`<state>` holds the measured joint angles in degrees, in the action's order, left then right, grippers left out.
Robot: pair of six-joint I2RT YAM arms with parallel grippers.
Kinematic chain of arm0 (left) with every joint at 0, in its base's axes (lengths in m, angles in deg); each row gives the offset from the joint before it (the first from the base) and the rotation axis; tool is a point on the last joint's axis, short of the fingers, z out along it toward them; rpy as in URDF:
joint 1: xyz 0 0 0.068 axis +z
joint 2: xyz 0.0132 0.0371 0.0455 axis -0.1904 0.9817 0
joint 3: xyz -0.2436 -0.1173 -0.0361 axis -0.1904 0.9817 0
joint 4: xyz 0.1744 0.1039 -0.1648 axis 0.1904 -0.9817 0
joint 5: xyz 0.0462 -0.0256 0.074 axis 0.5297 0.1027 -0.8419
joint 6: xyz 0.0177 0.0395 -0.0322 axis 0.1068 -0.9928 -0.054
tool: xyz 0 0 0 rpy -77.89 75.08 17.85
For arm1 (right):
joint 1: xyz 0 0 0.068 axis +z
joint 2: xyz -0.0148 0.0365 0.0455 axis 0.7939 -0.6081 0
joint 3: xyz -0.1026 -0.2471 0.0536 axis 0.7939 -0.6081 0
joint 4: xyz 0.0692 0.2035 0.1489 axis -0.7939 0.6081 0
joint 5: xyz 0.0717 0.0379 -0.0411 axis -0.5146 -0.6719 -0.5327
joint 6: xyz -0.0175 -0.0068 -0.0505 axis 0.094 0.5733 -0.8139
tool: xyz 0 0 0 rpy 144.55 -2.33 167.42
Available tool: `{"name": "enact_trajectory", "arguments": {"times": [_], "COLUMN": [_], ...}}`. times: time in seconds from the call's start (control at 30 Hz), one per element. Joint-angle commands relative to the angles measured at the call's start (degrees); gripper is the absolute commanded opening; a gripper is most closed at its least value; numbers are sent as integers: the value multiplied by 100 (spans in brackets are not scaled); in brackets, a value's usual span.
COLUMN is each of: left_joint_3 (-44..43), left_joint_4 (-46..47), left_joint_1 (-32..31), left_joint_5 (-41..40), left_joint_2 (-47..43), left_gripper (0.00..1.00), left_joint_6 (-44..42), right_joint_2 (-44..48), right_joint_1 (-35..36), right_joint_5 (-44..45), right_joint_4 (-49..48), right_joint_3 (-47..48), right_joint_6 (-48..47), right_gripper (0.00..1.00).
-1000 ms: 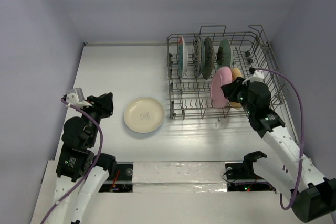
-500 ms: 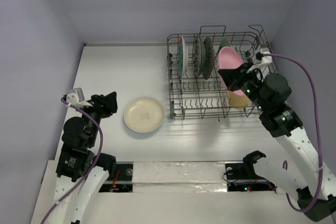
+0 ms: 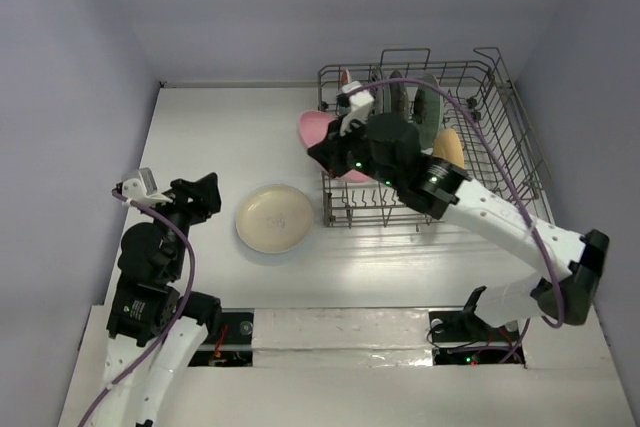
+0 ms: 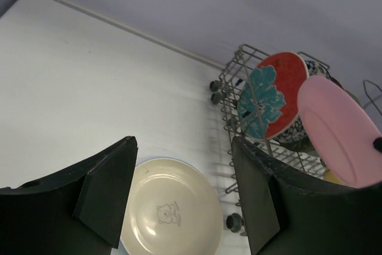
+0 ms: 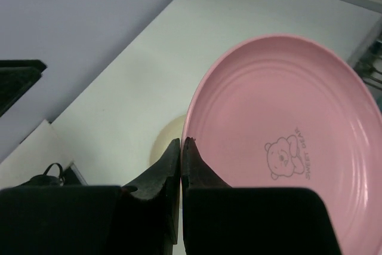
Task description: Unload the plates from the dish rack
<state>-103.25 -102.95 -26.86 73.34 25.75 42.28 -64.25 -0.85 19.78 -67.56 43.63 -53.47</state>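
My right gripper (image 3: pixel 325 154) is shut on the rim of a pink plate (image 3: pixel 313 127), which it holds in the air over the dish rack's (image 3: pixel 520 152) left end. The right wrist view shows that pink plate (image 5: pixel 286 141) with a bear print, its edge pinched between the fingers (image 5: pixel 173 165). A cream plate (image 3: pixel 274 217) lies flat on the table left of the rack. My left gripper (image 3: pixel 207 197) stands open just left of it, and the cream plate (image 4: pixel 170 213) shows between its fingers. Several plates (image 3: pixel 400 99) still stand upright in the rack, among them an orange-yellow one (image 3: pixel 447 144).
A red plate with a teal flower (image 4: pixel 271 97) stands at the rack's back-left corner. The rack has raised wire handle loops (image 3: pixel 405 52) at the back. White tabletop (image 3: pixel 220 127) stretches left of the rack to the side wall.
My right arm lifted the pink plate out of the rack's right side and swung it left across the rack. The left gripper's jaws opened wider.
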Motion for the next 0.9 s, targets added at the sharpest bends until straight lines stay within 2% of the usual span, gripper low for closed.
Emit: {"name": "enact_trajectory", "arguments": {"times": [0.0,0.2,0.37,0.57,0.77,0.8,0.83,0.87], "left_joint_3": [-135,-223,-275,-275,-249,-249,-258,-258], "left_joint_4": [90,37,-51,-42,-42,-42,-51,-42], "left_joint_1": [67,190,190,190,190,190,190,190], "left_joint_5": [-602,-1166,-1334,-1361,-1255,-1238,-1229,-1229], "left_joint_2": [-13,-216,-233,-260,-251,-242,-233,-225], "left_gripper": [61,70,71,71,71,71,71,71], "left_joint_6": [42,139,148,174,166,166,174,174], "right_joint_2": [-626,-2043,-3168,-3881,-4374,-4366,-4279,-4199], "right_joint_1": [454,1051,1255,1623,1949,2010,2010,2010], "right_joint_5": [-27,-107,60,122,825,842,808,790], "right_joint_4": [-361,-362,-326,-370,-309,-309,-300,-291], "right_joint_3": [758,1540,1927,2015,2104,2069,2025,1937], "right_joint_6": [-304,-488,-594,-541,-515,-480,-410,-383], "right_gripper": [0,0,0,0,0,5,21,31]}}
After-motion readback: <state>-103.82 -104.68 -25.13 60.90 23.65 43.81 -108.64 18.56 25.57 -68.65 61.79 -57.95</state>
